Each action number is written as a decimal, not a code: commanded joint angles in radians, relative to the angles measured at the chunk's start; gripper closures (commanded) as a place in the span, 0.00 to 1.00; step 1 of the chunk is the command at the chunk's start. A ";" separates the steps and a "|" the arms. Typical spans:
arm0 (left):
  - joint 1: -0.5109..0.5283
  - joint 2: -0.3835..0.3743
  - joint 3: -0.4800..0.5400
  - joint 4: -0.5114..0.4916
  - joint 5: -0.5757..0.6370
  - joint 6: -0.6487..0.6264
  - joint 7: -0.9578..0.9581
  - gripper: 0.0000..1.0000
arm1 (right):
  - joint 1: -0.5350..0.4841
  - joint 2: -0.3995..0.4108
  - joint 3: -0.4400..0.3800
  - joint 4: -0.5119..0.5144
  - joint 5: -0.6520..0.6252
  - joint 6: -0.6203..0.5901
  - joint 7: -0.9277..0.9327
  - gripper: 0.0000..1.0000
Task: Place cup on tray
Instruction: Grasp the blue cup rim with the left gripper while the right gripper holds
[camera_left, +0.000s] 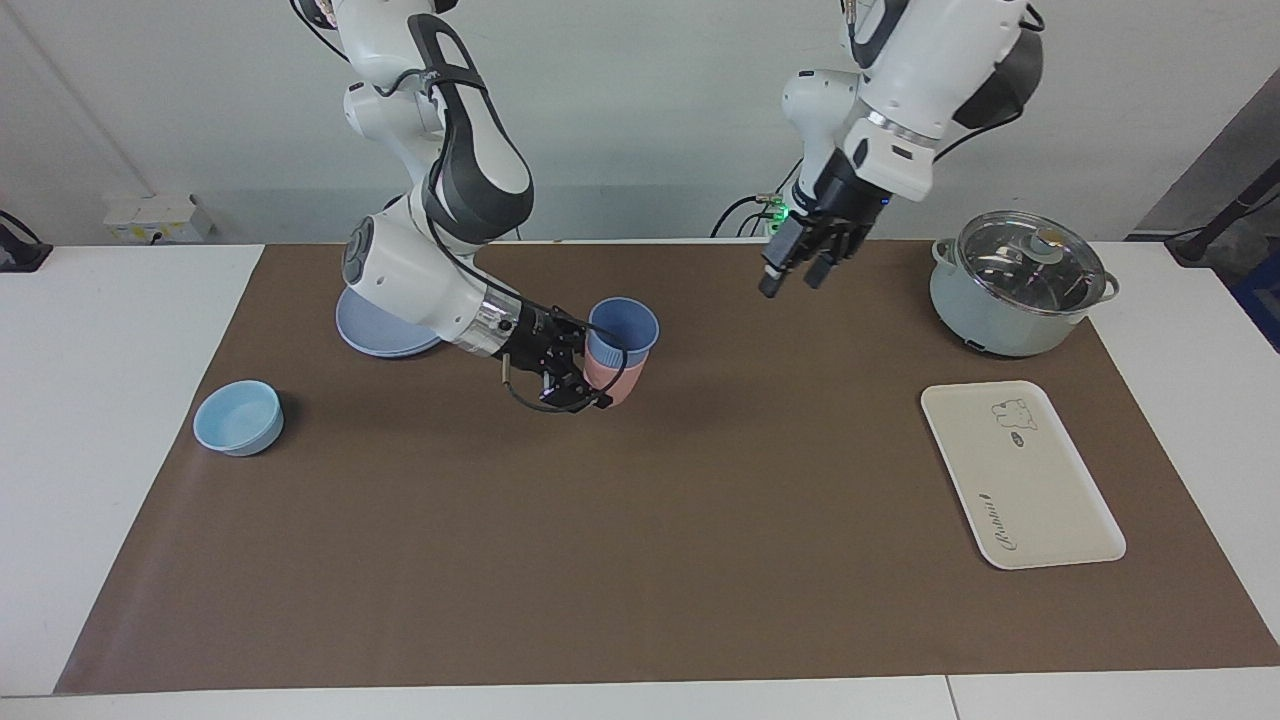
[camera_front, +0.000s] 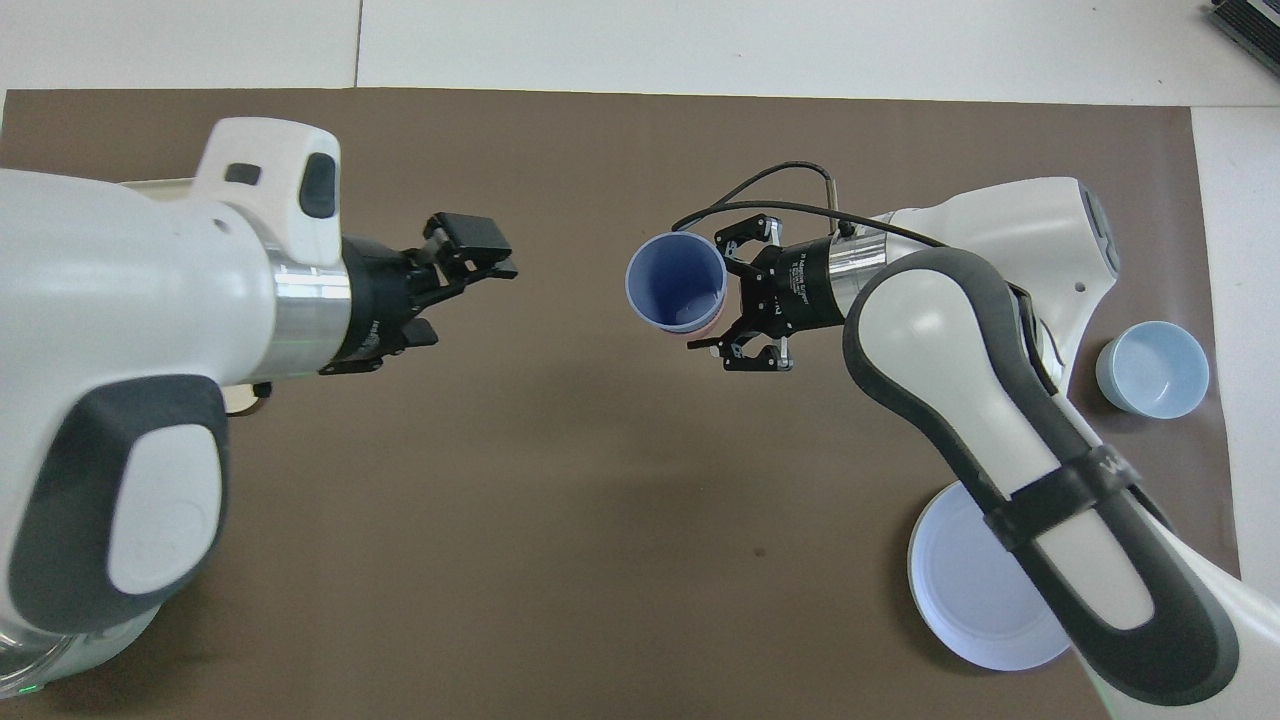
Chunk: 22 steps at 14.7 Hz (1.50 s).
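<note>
Right gripper gripping stacked blue cup and pink cup, hanging above mat middle. Left gripper hovering, fingers spread, grasping nothing. Tray lying bare.

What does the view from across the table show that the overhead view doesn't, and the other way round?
Only the facing view: the whole tray, the whole lidded pot, both arm bases, and the side of the pink tumbler that the cup is nested in.
Only the overhead view: straight down into the cup to its bottom.
Both: the right gripper holding the cup over the mat, the left gripper open in the air, the blue bowl, and the blue plate partly hidden by the right arm.
</note>
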 joint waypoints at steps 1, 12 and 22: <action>-0.074 0.015 0.024 -0.026 -0.008 0.069 -0.042 0.21 | 0.003 -0.034 -0.002 -0.034 0.036 0.013 0.005 1.00; -0.156 0.213 0.024 0.151 0.088 0.126 -0.091 0.38 | 0.003 -0.034 -0.002 -0.032 0.038 0.015 0.007 1.00; -0.168 0.230 0.024 0.184 0.102 0.092 -0.147 1.00 | 0.003 -0.034 -0.003 -0.035 0.036 0.041 0.005 1.00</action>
